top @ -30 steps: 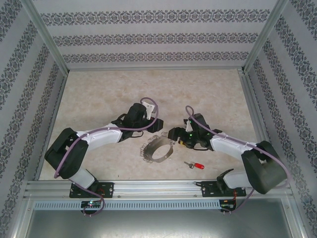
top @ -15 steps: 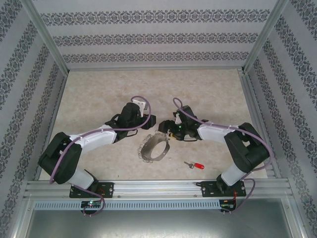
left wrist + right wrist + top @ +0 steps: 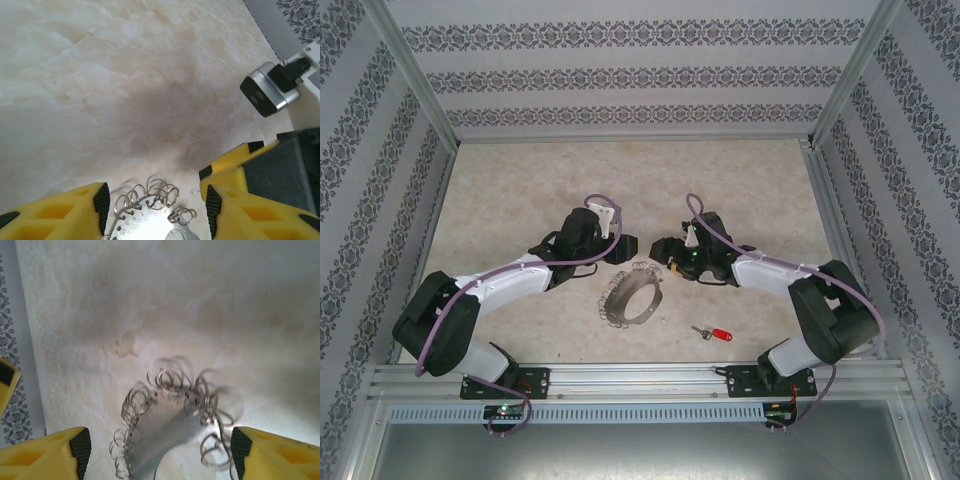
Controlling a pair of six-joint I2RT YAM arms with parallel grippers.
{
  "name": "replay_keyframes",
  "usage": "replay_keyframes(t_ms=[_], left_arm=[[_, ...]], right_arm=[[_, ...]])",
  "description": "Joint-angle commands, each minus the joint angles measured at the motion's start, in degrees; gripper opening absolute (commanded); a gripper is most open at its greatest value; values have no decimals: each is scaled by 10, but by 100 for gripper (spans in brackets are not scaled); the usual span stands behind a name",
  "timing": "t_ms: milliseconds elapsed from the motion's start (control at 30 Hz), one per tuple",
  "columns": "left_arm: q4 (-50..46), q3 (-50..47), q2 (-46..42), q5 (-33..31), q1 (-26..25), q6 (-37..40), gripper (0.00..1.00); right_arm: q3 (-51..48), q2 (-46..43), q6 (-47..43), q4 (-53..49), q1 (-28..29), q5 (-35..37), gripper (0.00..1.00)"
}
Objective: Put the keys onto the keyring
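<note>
Centrally over the pale marbled tabletop (image 3: 520, 190), the left gripper (image 3: 157, 207) and right gripper (image 3: 160, 450), yellow fingers (image 3: 45, 452) spread apart, each hover just beyond the far looped edge of the large grey metal keyring (image 3: 632, 297), clasping nothing; the tiny red-headed silver key (image 3: 713, 332) lies apart, to its right.

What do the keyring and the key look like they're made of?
Keyring: thin flat metal, dull grey with a soft sheen, edged with shinier wire loops. Key: the head looks like bright red plastic and the blade is silvery, probably metal; it is too small to be sure.
</note>
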Motion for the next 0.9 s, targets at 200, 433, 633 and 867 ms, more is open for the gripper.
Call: replay_keyframes(t_ms=[200, 433, 633, 867], left_arm=[[-6, 5, 9, 6, -5, -22, 56], [-8, 6, 16, 7, -5, -23, 56], [-7, 1, 10, 29, -5, -16, 56], [-61, 0, 11, 74, -36, 45, 57]], right_arm=[[-12, 6, -20, -6, 29, 9, 76], [8, 28, -33, -18, 42, -2, 75], [-24, 2, -27, -22, 46, 1, 73], [-52, -84, -36, -61, -9, 36, 74]])
